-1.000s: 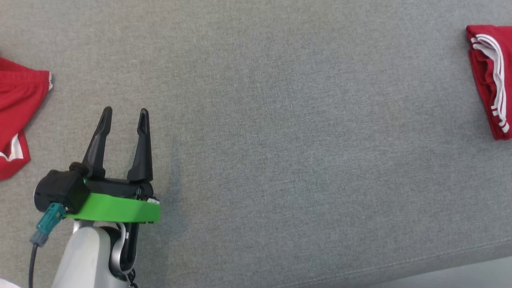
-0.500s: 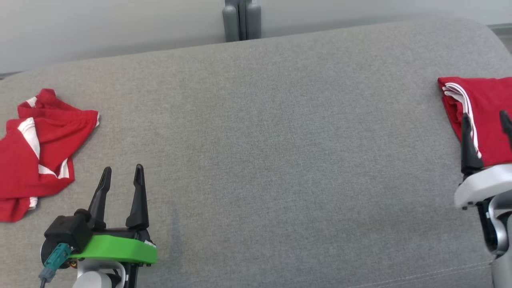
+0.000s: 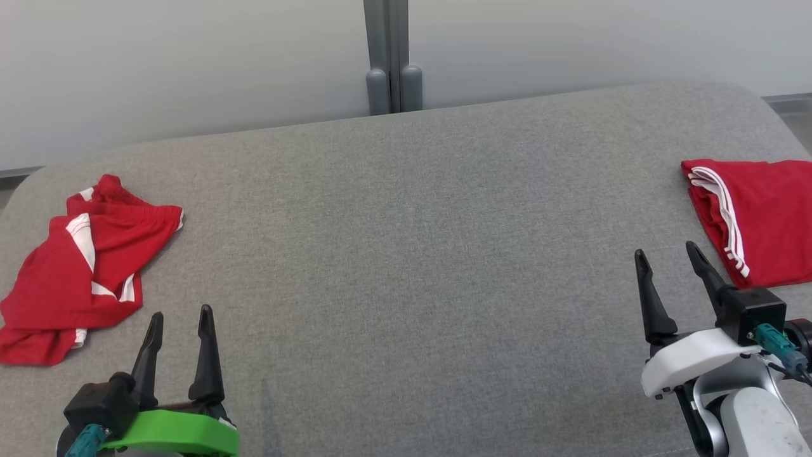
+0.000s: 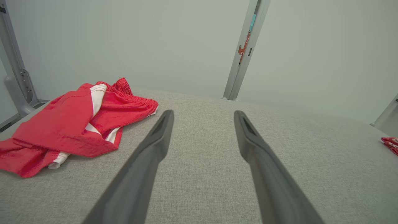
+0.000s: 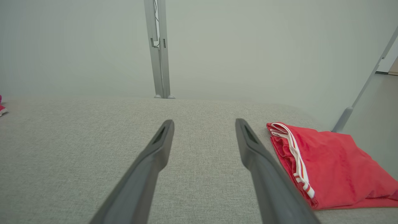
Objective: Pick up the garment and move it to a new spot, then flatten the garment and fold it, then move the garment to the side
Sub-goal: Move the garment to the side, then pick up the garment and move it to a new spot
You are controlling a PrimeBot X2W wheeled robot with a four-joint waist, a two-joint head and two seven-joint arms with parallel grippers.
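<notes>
A crumpled red garment point(image 3: 79, 266) with white stripes lies at the left end of the grey cushion; it also shows at the left of the left wrist view as a rumpled red garment point(image 4: 74, 124). My left gripper point(image 3: 179, 316) stands open and empty just right of and nearer than it, apart from the cloth. A neatly folded red garment point(image 3: 761, 216) with white trim lies at the right edge, seen too as a flat red garment point(image 5: 326, 165). My right gripper point(image 3: 666, 252) stands open and empty just left of that folded piece, not touching.
The wide grey cushion point(image 3: 412, 254) stretches between the two garments, with rounded far corners. A pale wall panel with a grey vertical post point(image 3: 392, 57) stands right behind its far edge. A slanted grey strut point(image 5: 360, 93) rises beyond the right end.
The head camera has tilted up, bringing the far edge, the wall and both garments into fuller view. My right gripper has come into the picture at the lower right, clear of the folded garment.
</notes>
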